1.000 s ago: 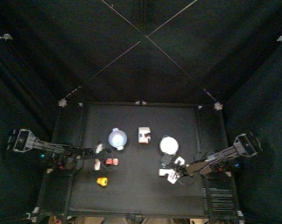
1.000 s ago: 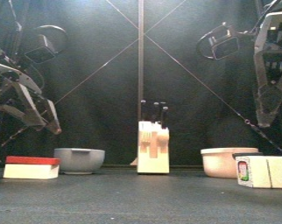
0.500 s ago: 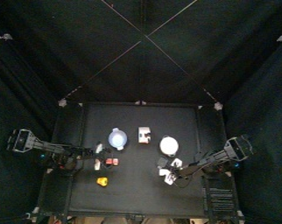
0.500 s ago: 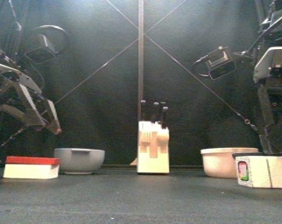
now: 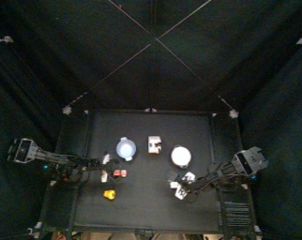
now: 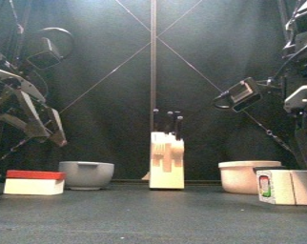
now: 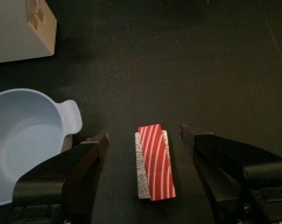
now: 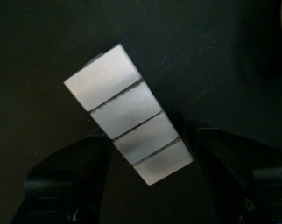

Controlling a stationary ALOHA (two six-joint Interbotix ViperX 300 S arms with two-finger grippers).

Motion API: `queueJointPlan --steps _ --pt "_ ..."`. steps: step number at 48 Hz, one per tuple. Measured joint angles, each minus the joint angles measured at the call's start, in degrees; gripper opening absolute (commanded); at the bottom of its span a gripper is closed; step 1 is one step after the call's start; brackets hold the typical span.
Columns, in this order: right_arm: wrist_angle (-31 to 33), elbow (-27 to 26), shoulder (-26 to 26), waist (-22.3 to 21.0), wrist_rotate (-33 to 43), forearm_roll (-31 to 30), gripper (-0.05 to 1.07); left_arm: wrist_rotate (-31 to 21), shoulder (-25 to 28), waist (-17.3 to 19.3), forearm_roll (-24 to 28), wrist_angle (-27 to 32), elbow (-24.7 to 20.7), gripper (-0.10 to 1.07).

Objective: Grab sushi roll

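The sushi roll [image 5: 179,187] is a small white piece at the table's front right. The right wrist view shows it as a pale block [image 8: 130,118] scored into segments. In the front view it stands at the far right [image 6: 286,187]. My right gripper [image 8: 155,150] is lowered open around it, with a jaw on either side of its near end and not touching it. From above, the right gripper [image 5: 190,178] overlaps the roll. My left gripper [image 7: 150,140] rests open over a red-and-white striped piece [image 7: 153,163] at the table's left.
A grey-blue bowl [image 5: 125,147], a white knife block [image 5: 155,143] and a round white dish [image 5: 181,155] stand in a row across the middle. A small yellow-orange item [image 5: 110,194] lies front left. Black curtains close in all sides.
My right arm has folded back and come down over the sushi roll, its jaws still open. The left arm has not moved.
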Motion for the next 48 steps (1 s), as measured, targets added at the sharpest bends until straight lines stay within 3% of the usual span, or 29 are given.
queueJointPlan --steps 21,38,48 --pt "1.05 -1.23 1.23 0.35 -0.35 -3.34 0.9 0.0 0.09 0.0 0.09 0.0 -0.09 0.98" --pt "0.79 -1.58 1.49 0.26 -0.26 -4.39 0.6 0.09 0.0 0.0 0.0 0.0 0.0 0.98" --pt "1.05 -2.81 0.26 0.18 -0.26 -6.86 0.51 0.09 0.09 0.0 0.09 0.0 0.0 0.98"
